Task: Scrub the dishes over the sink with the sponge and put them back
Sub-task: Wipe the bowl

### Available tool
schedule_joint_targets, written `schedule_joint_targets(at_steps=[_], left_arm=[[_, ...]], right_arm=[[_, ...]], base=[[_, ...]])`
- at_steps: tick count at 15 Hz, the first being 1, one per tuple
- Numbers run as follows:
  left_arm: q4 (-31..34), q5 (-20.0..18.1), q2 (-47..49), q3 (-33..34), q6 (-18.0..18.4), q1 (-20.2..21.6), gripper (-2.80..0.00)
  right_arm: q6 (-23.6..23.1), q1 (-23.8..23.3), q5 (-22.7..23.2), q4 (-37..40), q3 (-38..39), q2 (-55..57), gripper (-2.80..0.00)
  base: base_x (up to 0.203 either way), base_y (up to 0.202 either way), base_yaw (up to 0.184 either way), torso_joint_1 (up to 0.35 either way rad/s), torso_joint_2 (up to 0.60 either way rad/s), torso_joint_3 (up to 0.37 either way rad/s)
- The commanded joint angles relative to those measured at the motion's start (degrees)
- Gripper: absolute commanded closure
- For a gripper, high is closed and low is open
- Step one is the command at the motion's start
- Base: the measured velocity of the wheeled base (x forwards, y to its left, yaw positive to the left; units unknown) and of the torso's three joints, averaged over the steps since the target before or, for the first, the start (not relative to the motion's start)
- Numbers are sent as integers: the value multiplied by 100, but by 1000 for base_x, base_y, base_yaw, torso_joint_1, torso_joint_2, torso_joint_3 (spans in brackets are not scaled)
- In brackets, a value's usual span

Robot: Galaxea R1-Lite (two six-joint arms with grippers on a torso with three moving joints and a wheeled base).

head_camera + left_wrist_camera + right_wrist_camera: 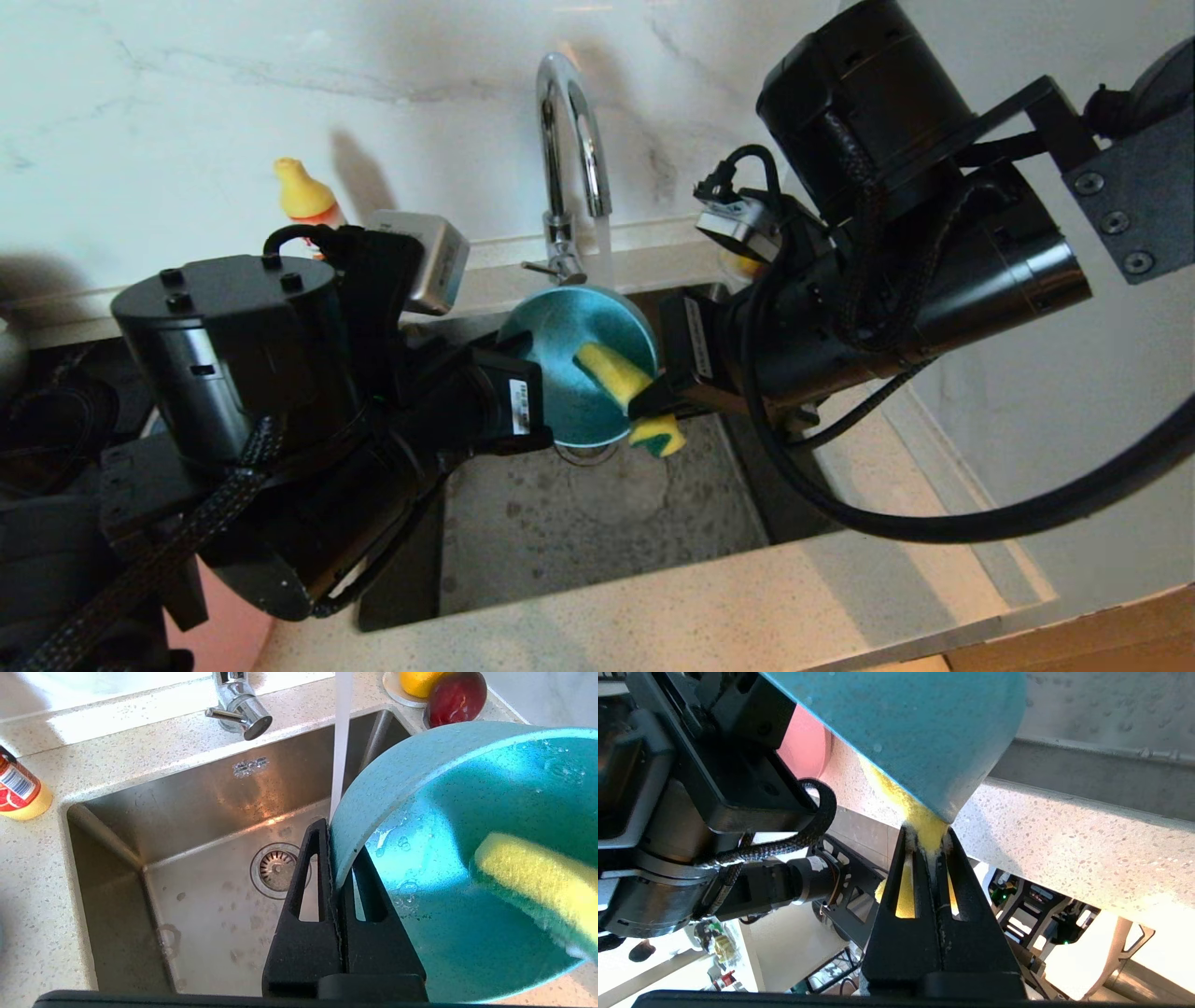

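Head view, items over the sink (pixel 597 523): my left gripper (pixel 534 392) is clamped on the rim of the teal bowl (pixel 574 373), which I hold tilted on edge above the basin, its hollow facing my head camera. My right gripper (pixel 653 401) is pinched tight on the sponge (pixel 625 387), yellow with a green layer at its lower end; the sponge lies against the inside of the bowl.

Left wrist view: my left gripper's two black fingers (pixel 306 896) close on the bowl's rim, one outside and one inside. Water drops sit on the bowl's inner wall (pixel 444 882). A stream of water (pixel 341 742) falls from the tap (pixel 240 707) just behind the bowl's rim. The round drain strainer (pixel 276 870) lies in the steel floor below. On the counter: a yellow bottle with a red label (pixel 18 793) to one side of the sink, a saucer (pixel 397 693) with a yellow fruit (pixel 418 680) and a dark red fruit (pixel 455 697) at the far corner.

Right wrist view: my right gripper's fingers (pixel 896 891) squeeze the yellow sponge (pixel 924 821) just under the bowl's outer wall (pixel 901 728). A pink plate (pixel 805 742) shows beyond, partly hidden by my left arm.
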Motion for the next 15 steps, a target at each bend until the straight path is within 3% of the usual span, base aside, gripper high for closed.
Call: schedule_joint_targets(at_steps=[1, 15], left_arm=[[-31, 17, -15, 5, 8, 1, 0], [-49, -18, -15, 242, 52, -43, 0]], right_arm=[[6, -101, 4, -27, -14, -89, 0], [-152, -57, 33, -753, -23, 97, 0]], base=[[0, 0, 0, 0, 0, 0], [0, 0, 0, 0, 0, 0]])
